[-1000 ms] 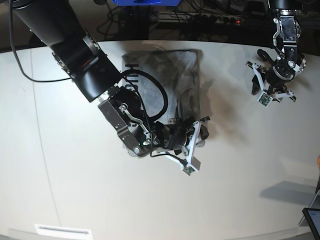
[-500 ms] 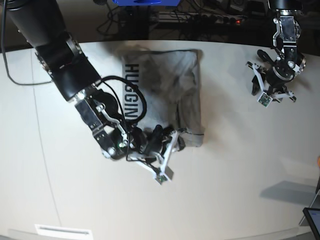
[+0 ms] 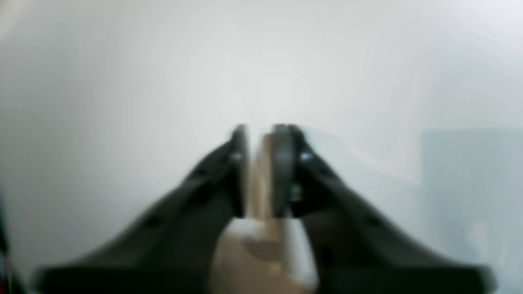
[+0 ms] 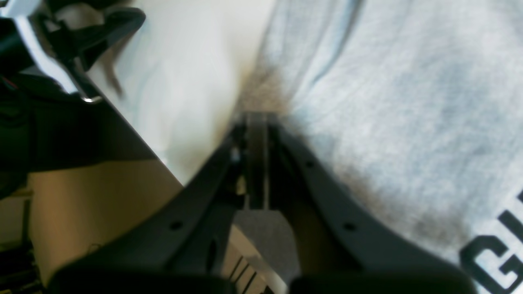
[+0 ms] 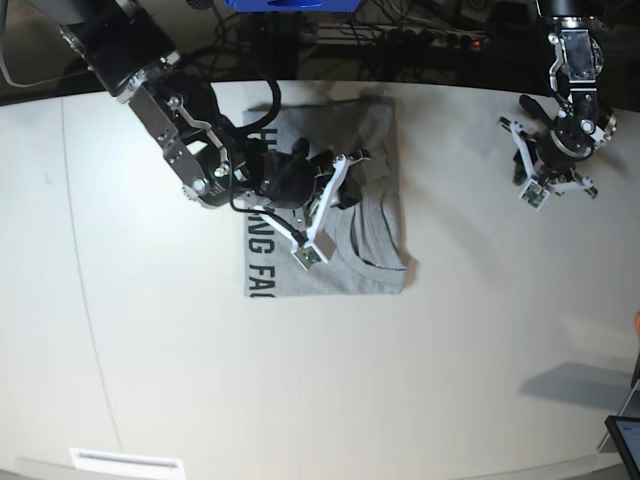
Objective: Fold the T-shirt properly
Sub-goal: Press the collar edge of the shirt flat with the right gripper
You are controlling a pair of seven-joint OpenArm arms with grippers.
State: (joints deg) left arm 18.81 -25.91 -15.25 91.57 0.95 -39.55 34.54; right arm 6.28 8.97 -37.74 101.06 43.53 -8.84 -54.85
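Note:
The grey T-shirt [image 5: 375, 215] lies folded into a tall rectangle on the white table [image 5: 450, 350], with black letters running down its left edge and the collar arc near its bottom right. My right gripper [image 5: 350, 172] hovers over the shirt's upper half. In the right wrist view it [image 4: 256, 116] is shut, with its tips in the air above the cloth [image 4: 408, 102], and no fabric shows between the jaws. My left gripper [image 5: 523, 112] hangs over bare table at the far right, well away from the shirt. In the blurred left wrist view it [image 3: 260, 130] has its fingers almost together with nothing between them.
Cables and dark equipment line the table's far edge, with a blue object [image 5: 290, 3] at the top. A white label [image 5: 125, 462] sits at the near left edge. A dark screen corner [image 5: 625, 440] pokes in at the bottom right.
My right arm swung from the shirt's near edge up over its upper half and its jaws closed. The lower lettered strip is now uncovered. My left gripper's fingers drew together in place.

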